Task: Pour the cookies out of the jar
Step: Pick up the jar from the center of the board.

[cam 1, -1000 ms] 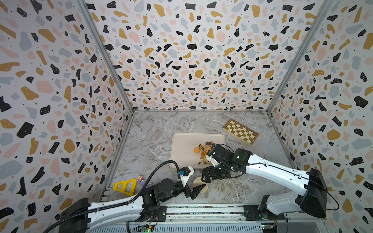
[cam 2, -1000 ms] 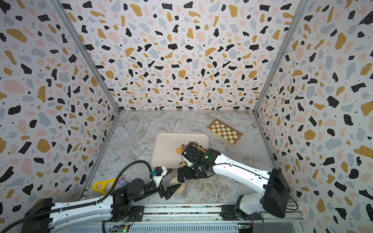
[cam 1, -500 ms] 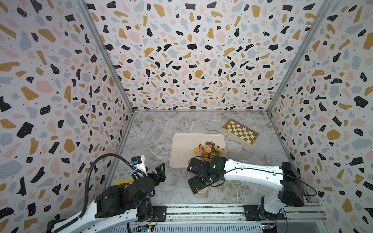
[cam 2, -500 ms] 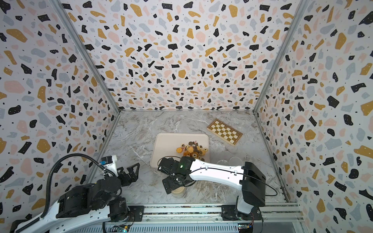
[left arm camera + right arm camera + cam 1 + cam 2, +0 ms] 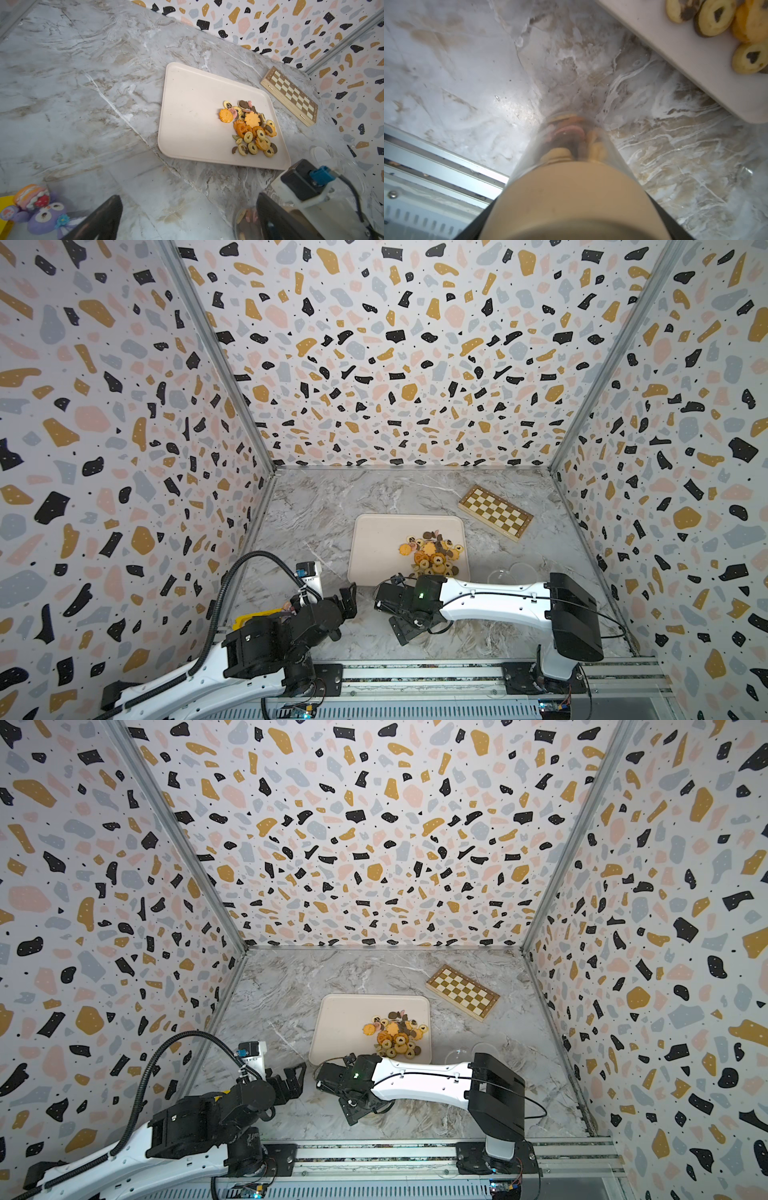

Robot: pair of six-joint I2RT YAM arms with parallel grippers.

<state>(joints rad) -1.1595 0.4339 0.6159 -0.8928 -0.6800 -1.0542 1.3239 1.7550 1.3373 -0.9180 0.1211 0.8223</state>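
A clear jar (image 5: 571, 141) with a beige lid (image 5: 571, 203) stands upright on the marble near the front rail. Cookies (image 5: 569, 128) show through its glass. My right gripper (image 5: 409, 626) sits on top of it, its black fingers pressed against both sides of the lid, so both top views hide the jar. More cookies (image 5: 432, 556) lie heaped on the cream tray (image 5: 378, 547). My left gripper (image 5: 348, 599) hangs open and empty to the left of the jar (image 5: 247, 220); nothing lies between its fingers in the left wrist view.
A folded chessboard (image 5: 494, 512) lies at the back right. An empty clear jar (image 5: 505, 574) rests right of the tray. A purple plush toy (image 5: 45, 216) and a yellow piece (image 5: 249, 620) sit at the front left by the wall.
My left arm has drawn back leftward from the jar. My right gripper moved from the tray's front edge to above the jar and closed in on its lid.
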